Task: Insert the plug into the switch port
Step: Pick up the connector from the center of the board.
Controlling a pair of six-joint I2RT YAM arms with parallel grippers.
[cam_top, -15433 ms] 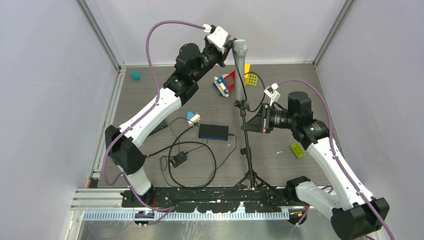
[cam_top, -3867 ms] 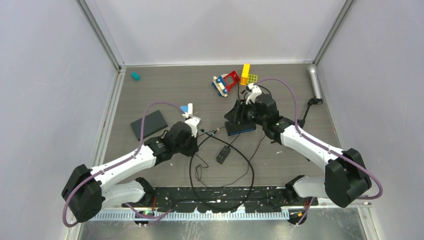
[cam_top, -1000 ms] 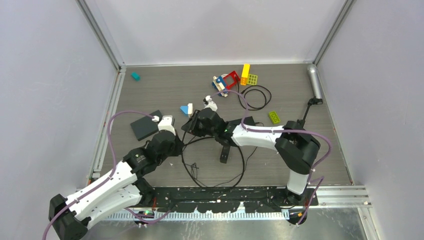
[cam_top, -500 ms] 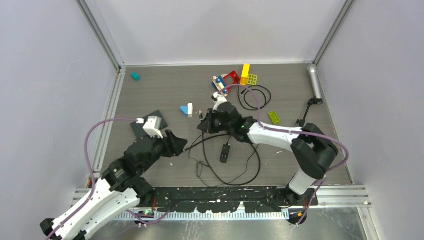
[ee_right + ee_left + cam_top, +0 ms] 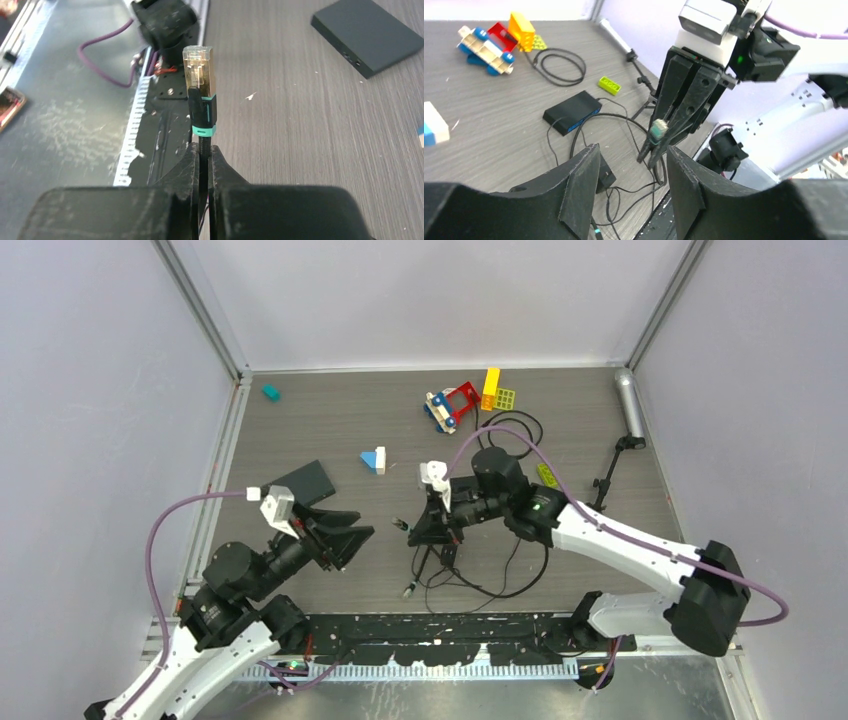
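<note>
The plug (image 5: 200,75) is a clear connector with a teal collar on a black cable, held up off the table. My right gripper (image 5: 202,150) is shut on the cable just behind it. From above, the plug (image 5: 401,524) points toward the left arm. My left gripper (image 5: 347,536) is open and holds nothing. Through its fingers (image 5: 583,175) I see the plug (image 5: 658,131) a short way ahead. The switch (image 5: 572,111), a black box with a blue front, lies on the table behind the plug. In the top view the right arm mostly hides it.
A flat black box (image 5: 305,480) lies at the left. Loose black cable and a small adapter (image 5: 604,175) are under the right gripper. Toy bricks (image 5: 462,400), a green brick (image 5: 609,85), a blue-white block (image 5: 375,460) and a fallen microphone (image 5: 628,405) lie around.
My left gripper opened and drew back toward the near left. My right gripper shut on the cable and carried the plug nearer.
</note>
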